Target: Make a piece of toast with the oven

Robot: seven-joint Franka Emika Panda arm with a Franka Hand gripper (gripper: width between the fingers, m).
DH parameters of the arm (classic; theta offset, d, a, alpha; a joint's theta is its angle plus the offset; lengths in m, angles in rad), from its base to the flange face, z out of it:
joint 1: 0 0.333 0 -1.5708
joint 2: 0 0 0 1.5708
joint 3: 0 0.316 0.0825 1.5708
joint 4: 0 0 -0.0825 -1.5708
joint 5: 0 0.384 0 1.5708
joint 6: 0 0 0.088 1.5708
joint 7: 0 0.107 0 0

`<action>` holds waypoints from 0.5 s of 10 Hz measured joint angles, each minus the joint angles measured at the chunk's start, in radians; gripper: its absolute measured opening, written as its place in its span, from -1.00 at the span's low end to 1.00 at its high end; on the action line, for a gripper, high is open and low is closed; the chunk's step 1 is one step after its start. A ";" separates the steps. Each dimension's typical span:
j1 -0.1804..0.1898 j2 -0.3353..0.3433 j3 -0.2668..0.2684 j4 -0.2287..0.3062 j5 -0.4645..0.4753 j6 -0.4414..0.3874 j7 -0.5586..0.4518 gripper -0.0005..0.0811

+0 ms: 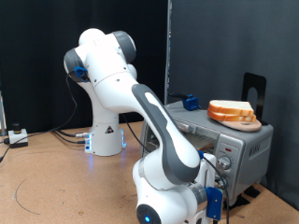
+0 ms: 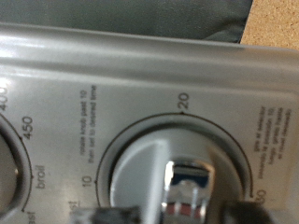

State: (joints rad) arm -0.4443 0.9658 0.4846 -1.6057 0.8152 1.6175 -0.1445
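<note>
The oven (image 1: 245, 140) is a silver-grey box at the exterior view's lower right. A pile of bread slices (image 1: 231, 112) lies on its roof. The single piece of toast does not show in either view. My gripper (image 1: 216, 175) is pressed against the oven's knob panel. In the wrist view, the timer knob (image 2: 140, 173) fills the lower middle, ringed by the marks 10 and 20. My gripper (image 2: 182, 213) has its dark fingertips (image 2: 245, 211) close on either side of the knob's shiny grip bar (image 2: 190, 187).
A second dial (image 2: 11, 154) marked 400, 450 and broil sits beside the timer knob. A blue object (image 1: 192, 101) and a black stand (image 1: 254, 89) are on or behind the oven's roof. The arm's white base (image 1: 107, 135) stands on the wooden table.
</note>
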 joint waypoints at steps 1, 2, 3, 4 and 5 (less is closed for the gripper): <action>0.000 0.000 0.000 0.000 0.001 -0.001 0.005 -0.76; 0.000 0.000 0.001 0.000 0.001 -0.001 0.005 -0.76; 0.000 0.000 0.001 0.000 0.001 -0.001 0.005 -0.76; 0.000 -0.001 0.001 -0.002 0.000 0.002 -0.020 -0.76; -0.005 -0.009 0.006 -0.016 0.000 0.025 -0.107 -0.76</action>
State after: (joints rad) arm -0.4494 0.9570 0.4906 -1.6220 0.8155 1.6426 -0.2515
